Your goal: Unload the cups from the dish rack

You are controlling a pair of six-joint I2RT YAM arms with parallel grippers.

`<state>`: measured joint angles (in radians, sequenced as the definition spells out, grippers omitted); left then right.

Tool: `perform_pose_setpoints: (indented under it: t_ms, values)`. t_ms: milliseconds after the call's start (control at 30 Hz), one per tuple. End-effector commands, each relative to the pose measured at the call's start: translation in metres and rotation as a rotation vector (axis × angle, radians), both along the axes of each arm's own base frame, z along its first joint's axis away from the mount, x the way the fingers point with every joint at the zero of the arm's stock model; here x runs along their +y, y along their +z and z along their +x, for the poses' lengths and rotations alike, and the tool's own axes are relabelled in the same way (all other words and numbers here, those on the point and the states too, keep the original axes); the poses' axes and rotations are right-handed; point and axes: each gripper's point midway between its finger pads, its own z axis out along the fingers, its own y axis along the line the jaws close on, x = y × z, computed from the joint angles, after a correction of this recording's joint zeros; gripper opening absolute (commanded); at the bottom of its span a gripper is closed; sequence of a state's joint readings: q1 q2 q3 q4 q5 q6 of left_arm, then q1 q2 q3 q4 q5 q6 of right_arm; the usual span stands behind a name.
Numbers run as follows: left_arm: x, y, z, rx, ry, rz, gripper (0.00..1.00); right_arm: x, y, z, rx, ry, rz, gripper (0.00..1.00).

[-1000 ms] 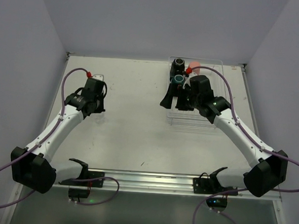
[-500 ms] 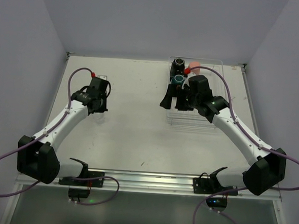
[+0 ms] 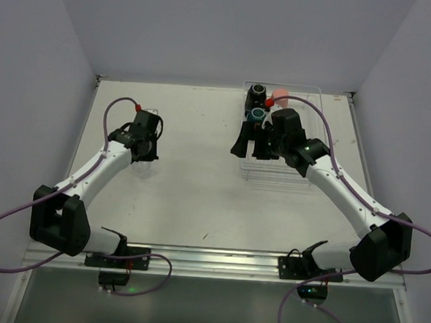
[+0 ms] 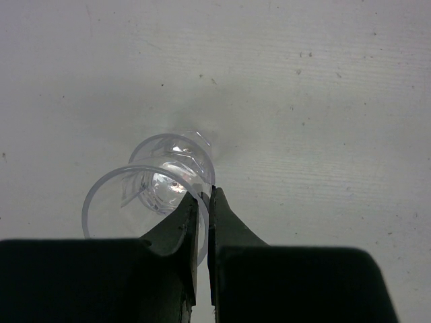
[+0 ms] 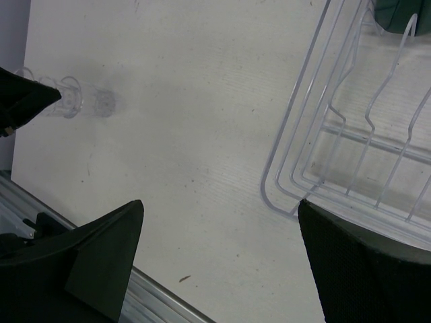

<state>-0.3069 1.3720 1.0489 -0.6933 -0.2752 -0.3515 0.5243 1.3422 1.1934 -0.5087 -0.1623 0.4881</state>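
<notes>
At the left of the table [image 3: 191, 204], the left gripper [image 4: 205, 192] points down at the white surface. Its two fingers [image 4: 185, 222] are pressed almost together, pinching the thin wall of a clear cup [image 4: 114, 185] at the rim. One finger is inside the cup and the other outside. A second clear ring shows just beyond the rim. I cannot tell whether it is the cup's own base or another small cup touching it. From above, the left gripper [image 3: 143, 151] sits well apart from the rack, on the left half of the table, and hides part of the cup from that camera.

Further right, the right gripper [image 3: 251, 147] hangs with its fingers spread wide and nothing between them. In its wrist view the right gripper [image 5: 219, 202] is over bare table, just beside the near left corner of the dish rack [image 5: 303, 161].

The transparent dish rack [image 3: 287, 179] lies at the right of the table and runs toward the back wall. A dark teal cup [image 3: 258, 114] stands upright in its left side, just beyond the right gripper. Behind that is a black cup [image 3: 258, 90], also upright. At the far end is a salmon-pink tumbler [image 3: 281, 94], partly crossed by the right arm's cable [image 3: 307, 103].
</notes>
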Motion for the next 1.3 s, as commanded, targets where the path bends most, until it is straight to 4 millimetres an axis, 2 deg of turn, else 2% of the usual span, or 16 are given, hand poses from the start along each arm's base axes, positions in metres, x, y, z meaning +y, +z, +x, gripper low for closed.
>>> perform_pose_setpoints:
  t_ms: [0, 200, 333, 500, 567, 600, 733, 767, 800, 833, 900, 967, 1000, 1067, 1200, 1267]
  values:
    - [0.002, 0.002, 0.01, -0.045, 0.014, 0.002, 0.0, -0.001, -0.003, 0.006, -0.022, -0.006, -0.024, 0.98]
    - [0.006, -0.005, 0.01, -0.029, 0.027, 0.026, 0.13, 0.0, -0.007, 0.01, -0.011, -0.01, -0.03, 0.98]
    - [0.009, -0.006, 0.009, -0.031, 0.045, 0.039, 0.25, -0.001, -0.01, 0.017, -0.011, -0.033, -0.047, 0.98]
    - [0.011, 0.001, 0.012, -0.062, 0.061, 0.039, 0.38, -0.01, -0.008, 0.039, -0.029, -0.106, -0.113, 0.98]
    - [0.01, 0.008, 0.013, -0.084, 0.064, 0.026, 0.4, -0.015, -0.015, 0.048, -0.012, -0.141, -0.158, 0.98]
    - [0.009, 0.012, 0.013, -0.096, 0.064, 0.016, 0.41, -0.022, -0.007, 0.058, -0.042, -0.186, -0.186, 0.98]
    - [0.001, 0.044, 0.015, -0.19, 0.047, -0.053, 0.43, -0.035, -0.008, 0.086, -0.059, -0.268, -0.297, 0.99]
    - [-0.005, 0.051, 0.014, -0.205, 0.028, -0.082, 0.43, -0.038, -0.001, 0.093, -0.064, -0.284, -0.311, 0.99]
    - [-0.009, 0.058, 0.015, -0.229, 0.014, -0.105, 0.43, -0.042, -0.012, 0.101, -0.05, -0.303, -0.362, 0.99]
    - [-0.013, 0.07, 0.014, -0.267, -0.005, -0.134, 0.44, -0.046, -0.015, 0.105, -0.044, -0.316, -0.388, 0.99]
    - [-0.027, 0.081, 0.013, -0.299, -0.059, -0.202, 0.45, -0.051, -0.012, 0.117, -0.058, -0.35, -0.412, 0.99]
    - [-0.043, 0.097, 0.007, -0.342, -0.13, -0.288, 0.46, -0.056, -0.016, 0.131, -0.062, -0.369, -0.432, 0.99]
    - [-0.05, 0.108, 0.006, -0.393, -0.16, -0.33, 0.48, -0.056, -0.025, 0.137, -0.057, -0.366, -0.454, 0.99]
    - [-0.066, 0.119, 0.0, -0.427, -0.237, -0.408, 0.52, -0.058, -0.022, 0.15, -0.086, -0.387, -0.473, 0.99]
    - [-0.075, 0.133, -0.004, -0.498, -0.284, -0.467, 0.56, -0.059, -0.028, 0.167, -0.098, -0.392, -0.488, 0.99]
    - [-0.078, 0.13, -0.005, -0.49, -0.3, -0.476, 0.56, -0.058, -0.031, 0.174, -0.1, -0.389, -0.497, 0.99]
